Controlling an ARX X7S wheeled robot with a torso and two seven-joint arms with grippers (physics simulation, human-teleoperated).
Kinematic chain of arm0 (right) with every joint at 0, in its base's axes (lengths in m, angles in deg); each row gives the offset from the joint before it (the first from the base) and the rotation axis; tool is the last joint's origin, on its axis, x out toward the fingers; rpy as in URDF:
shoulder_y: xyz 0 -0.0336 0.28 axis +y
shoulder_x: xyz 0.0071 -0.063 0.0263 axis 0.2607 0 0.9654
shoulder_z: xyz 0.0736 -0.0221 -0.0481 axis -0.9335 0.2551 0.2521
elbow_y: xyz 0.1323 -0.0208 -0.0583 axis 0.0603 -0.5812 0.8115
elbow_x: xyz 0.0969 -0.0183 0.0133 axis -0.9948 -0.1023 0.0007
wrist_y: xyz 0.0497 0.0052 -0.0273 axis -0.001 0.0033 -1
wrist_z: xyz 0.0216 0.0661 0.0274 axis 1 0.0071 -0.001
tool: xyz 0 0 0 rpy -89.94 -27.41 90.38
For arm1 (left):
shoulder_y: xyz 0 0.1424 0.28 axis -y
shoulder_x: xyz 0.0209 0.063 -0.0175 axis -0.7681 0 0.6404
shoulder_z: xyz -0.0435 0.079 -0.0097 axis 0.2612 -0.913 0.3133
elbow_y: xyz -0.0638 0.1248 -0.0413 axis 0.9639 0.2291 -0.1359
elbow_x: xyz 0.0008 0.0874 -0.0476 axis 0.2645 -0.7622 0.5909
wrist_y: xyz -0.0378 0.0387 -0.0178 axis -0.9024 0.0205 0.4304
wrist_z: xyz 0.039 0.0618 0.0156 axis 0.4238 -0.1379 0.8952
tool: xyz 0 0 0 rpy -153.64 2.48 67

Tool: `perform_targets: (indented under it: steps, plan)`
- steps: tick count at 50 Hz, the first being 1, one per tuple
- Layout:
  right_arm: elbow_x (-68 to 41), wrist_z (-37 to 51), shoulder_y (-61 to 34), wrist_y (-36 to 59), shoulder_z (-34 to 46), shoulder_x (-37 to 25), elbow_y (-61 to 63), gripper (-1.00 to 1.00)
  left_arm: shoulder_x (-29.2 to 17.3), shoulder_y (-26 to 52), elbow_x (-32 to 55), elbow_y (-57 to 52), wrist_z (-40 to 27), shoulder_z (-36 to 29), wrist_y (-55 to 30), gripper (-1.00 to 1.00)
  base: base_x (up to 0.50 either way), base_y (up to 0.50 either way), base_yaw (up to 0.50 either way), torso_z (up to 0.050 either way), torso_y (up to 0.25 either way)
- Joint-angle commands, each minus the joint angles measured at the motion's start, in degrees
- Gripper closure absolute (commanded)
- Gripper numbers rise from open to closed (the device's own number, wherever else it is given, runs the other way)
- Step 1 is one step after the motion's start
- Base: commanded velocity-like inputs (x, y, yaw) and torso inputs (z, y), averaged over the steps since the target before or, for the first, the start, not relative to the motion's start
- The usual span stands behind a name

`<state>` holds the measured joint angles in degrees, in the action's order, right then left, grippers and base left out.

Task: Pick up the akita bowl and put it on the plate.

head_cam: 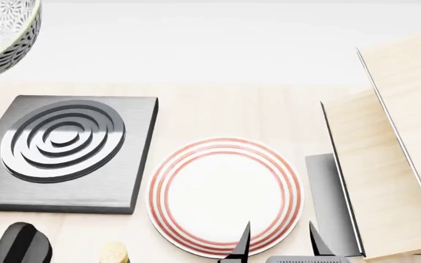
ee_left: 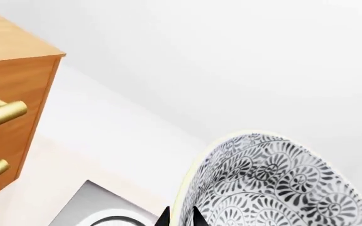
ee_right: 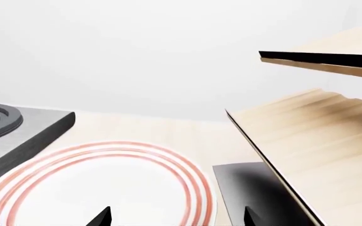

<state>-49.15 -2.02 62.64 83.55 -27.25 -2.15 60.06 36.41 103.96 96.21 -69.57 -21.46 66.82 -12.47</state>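
Observation:
The akita bowl (head_cam: 2, 33), white with a dense dark leaf pattern and a pale rim, hangs in the air at the far left corner of the head view. In the left wrist view my left gripper (ee_left: 179, 217) is shut on the akita bowl (ee_left: 275, 183), one black fingertip on each side of its rim. The plate (head_cam: 225, 197), white with red rings, lies flat on the pale wooden counter near the front. My right gripper (head_cam: 280, 244) stands open over the plate's near right edge, and the right wrist view shows nothing between the fingers of this gripper (ee_right: 176, 217) above the plate (ee_right: 105, 188).
A dark square stove plate (head_cam: 64, 148) with raised rings lies left of the plate. Pale wooden shelf boards (head_cam: 386, 164) rise at the right over a dark grey slab (head_cam: 331, 203). A wooden cabinet with brass handles (ee_left: 11, 117) stands beside the left arm. A black object (head_cam: 20, 244) sits front left.

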Motion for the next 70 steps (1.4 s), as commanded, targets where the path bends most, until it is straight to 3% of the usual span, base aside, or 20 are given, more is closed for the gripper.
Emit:
perform_targets:
  steps: [1, 20, 34, 45, 70]
  plan:
    - [-0.19, 0.06, -0.08, -0.14, 0.1, -0.02, -0.38, -1.0, 2.92, 1.55, -0.57, 3.63, 0.05, -0.99, 1.8, 1.0, 0.0, 0.0, 0.0, 0.0, 0.0]
    - [-0.38, 0.05, -0.23, -0.55, 0.42, 0.05, -1.18, -1.0, 5.81, 1.19, -5.1, 7.19, 3.01, -7.57, 2.65, 1.0, 0.0, 0.0, 0.0, 0.0, 0.001]
    - [-0.56, 0.07, -0.27, -0.65, 0.62, 0.01, -1.34, -1.0, 7.47, 2.87, -12.97, 8.35, 6.01, -16.07, 5.27, 1.0, 0.0, 0.0, 0.0, 0.0, -0.03]
    - [-0.73, 0.09, -0.28, -0.87, 0.75, 0.0, -1.58, -1.0, 8.91, 2.86, -10.7, 9.86, 6.43, -14.63, 5.4, 1.0, 0.0, 0.0, 0.0, 0.0, -0.032]
    - [-0.93, 0.11, -0.4, -1.52, 1.08, 0.01, -2.58, -1.0, 12.36, 2.72, -14.46, 11.47, 9.52, -20.57, 7.89, 1.0, 0.0, 0.0, 0.0, 0.002, -0.047]
